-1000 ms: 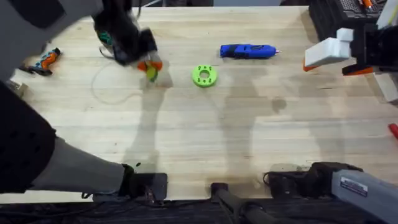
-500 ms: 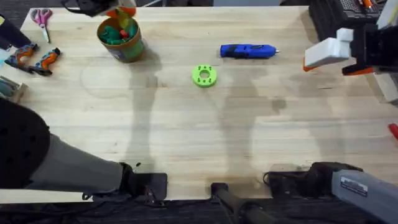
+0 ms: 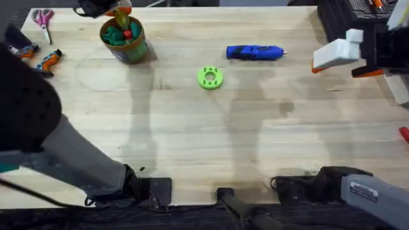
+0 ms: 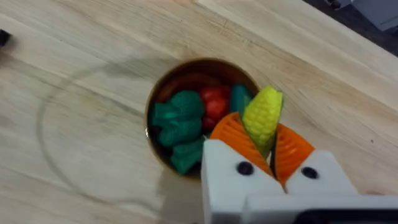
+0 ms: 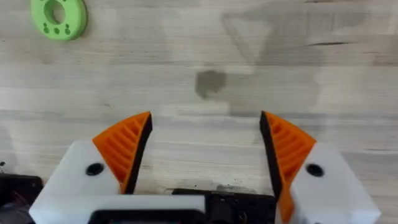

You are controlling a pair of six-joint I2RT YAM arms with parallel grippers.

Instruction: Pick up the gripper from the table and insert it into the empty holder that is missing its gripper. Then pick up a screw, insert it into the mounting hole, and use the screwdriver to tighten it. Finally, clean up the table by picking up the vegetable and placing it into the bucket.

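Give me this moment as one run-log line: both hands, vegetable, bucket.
left hand: shut on vegetable, above bucket | right hand: open, empty, over bare table | vegetable: not yet released | screwdriver: lying on table

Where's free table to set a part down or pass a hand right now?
Wide bare wood runs from the green ring and screwdriver down toward the arm bases. Crowded: the far-left corner, with the bucket, the left gripper holding the vegetable above it, scissors and orange-handled tools.
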